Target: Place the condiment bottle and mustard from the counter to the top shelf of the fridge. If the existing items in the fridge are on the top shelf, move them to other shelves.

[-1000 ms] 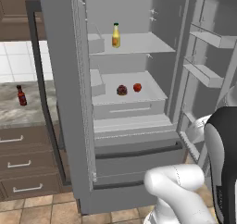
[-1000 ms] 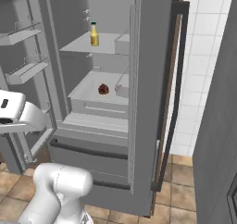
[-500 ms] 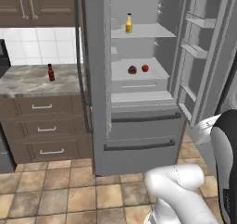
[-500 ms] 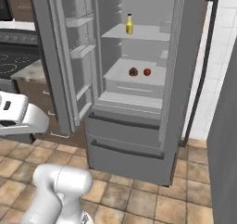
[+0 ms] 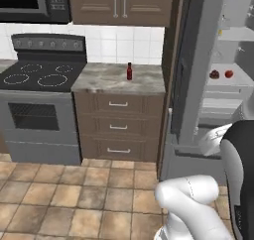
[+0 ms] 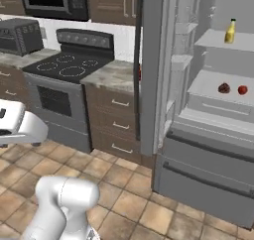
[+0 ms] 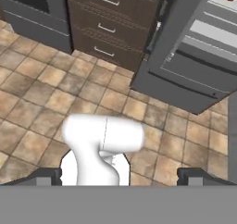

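Note:
The dark red condiment bottle (image 5: 129,71) stands upright on the marbled counter (image 5: 106,80) between the stove and the fridge (image 5: 196,85). Inside the open fridge (image 6: 208,174), the yellow mustard (image 6: 230,31) stands on the top shelf (image 6: 218,39). One shelf lower lie the maroon bumpy item (image 6: 223,88) and the red tomato-like item (image 6: 242,90), also seen as the maroon item (image 5: 214,75) and the tomato (image 5: 228,74). My gripper (image 7: 119,177) is open and holds nothing, hanging high over the tiled floor, far from the bottle.
A black stovetop (image 5: 34,78) with an oven below adjoins the counter on the left, a microwave (image 5: 30,3) above it. Brown drawers (image 5: 119,127) sit under the counter. The open fridge door (image 6: 151,70) juts out beside the counter. A toaster oven (image 6: 20,35) stands far left.
The whole picture has shifted: the base has moved, so the fridge now sits at the right and the counter and stove have come into view. The bottles and round items have stayed put.

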